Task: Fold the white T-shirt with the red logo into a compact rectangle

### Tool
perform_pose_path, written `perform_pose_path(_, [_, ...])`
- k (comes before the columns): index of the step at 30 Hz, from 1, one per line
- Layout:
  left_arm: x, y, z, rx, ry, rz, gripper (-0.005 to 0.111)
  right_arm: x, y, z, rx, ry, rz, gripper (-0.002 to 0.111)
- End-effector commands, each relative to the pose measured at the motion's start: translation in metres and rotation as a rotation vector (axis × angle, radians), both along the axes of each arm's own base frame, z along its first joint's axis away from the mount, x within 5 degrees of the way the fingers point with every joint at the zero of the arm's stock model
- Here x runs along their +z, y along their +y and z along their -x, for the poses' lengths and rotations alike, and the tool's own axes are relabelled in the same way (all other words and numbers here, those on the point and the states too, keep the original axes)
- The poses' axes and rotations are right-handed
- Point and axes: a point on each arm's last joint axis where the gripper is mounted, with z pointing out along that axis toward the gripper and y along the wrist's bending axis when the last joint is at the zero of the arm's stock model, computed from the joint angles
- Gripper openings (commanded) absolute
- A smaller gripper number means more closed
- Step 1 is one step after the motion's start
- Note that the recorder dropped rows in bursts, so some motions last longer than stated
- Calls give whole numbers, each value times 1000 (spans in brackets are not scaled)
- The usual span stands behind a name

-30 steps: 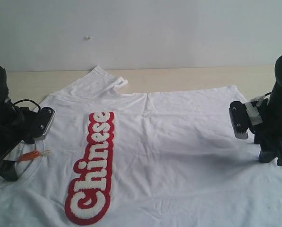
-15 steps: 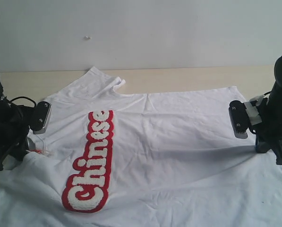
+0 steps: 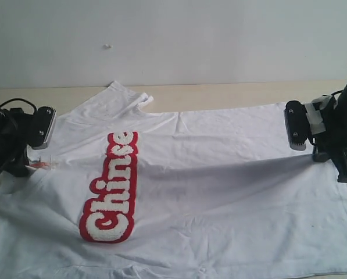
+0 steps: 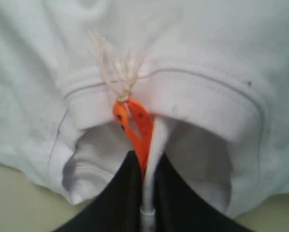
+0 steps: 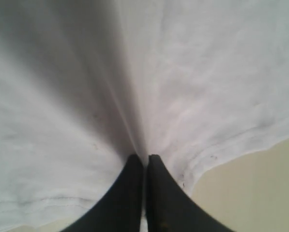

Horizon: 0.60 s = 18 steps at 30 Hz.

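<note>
The first fold is apparently being started. The white T-shirt [image 3: 219, 174] is lying spread on the bench [image 3: 231, 93], with the red logo [image 3: 112, 192] facing up near the left side. Its collar [image 4: 197, 96] is being pinched by the nearly closed left gripper [image 4: 145, 166], right at the orange tag [image 4: 134, 125]. Its hem [image 5: 231, 140] is being pinched by the closed right gripper [image 5: 145, 162]. Next, both ends should probably be lifted evenly and carried across together, so that the cloth is not being twisted.
</note>
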Motion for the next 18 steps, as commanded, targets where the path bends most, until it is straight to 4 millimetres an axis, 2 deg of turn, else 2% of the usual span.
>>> perform_pose_path(1, [21, 4, 5, -6, -36, -13, 4, 16, -1, 1, 6, -53, 12, 0])
perform_pose_path(3, [31, 7, 7, 0, -58, -10, 0, 26, -1, 3, 5, -80, 15, 0])
perform_pose_path(10, [75, 22, 17, 52, -176, 5, 0, 76, -1, 11, 54, -193, 56, 0])
perform_pose_path(14, [102, 38, 25, 126, -263, 19, 0, 104, -3, 15, 49, -222, 91, 0])
perform_pose_path(18, [122, 49, 30, 214, -339, 75, 0, 125, -5, 18, 21, -277, 102, 0])
